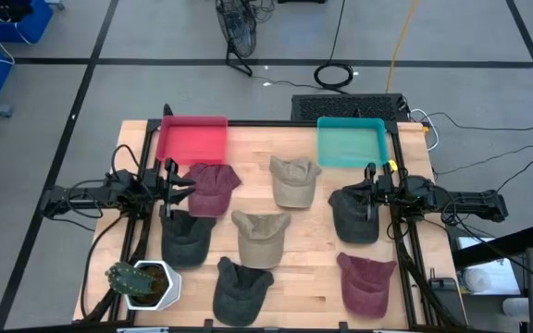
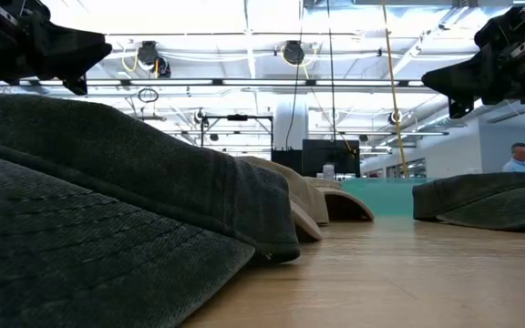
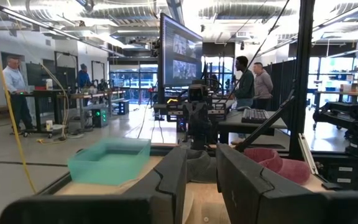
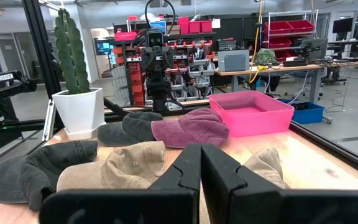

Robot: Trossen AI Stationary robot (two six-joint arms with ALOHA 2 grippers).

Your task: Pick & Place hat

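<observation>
On the left side of the wooden table (image 1: pixel 299 240) stands a white pot with a green cactus (image 1: pixel 142 283), and behind it the left gripper (image 1: pixel 176 186) hangs above the table with its two fingers a narrow gap apart, holding nothing. Just beside it lies a maroon cloth cap (image 1: pixel 213 188), in front of the red plastic tray (image 1: pixel 192 139), and a dark grey cap (image 1: pixel 186 238) lies near the cactus. Two beige caps (image 1: pixel 294 180) lie in the middle, and a teal plastic tray (image 1: pixel 351 141) sits at the far edge. At the right, the right gripper (image 1: pixel 370 190) is fully closed and empty, above another dark grey cap (image 1: pixel 353 215).
</observation>
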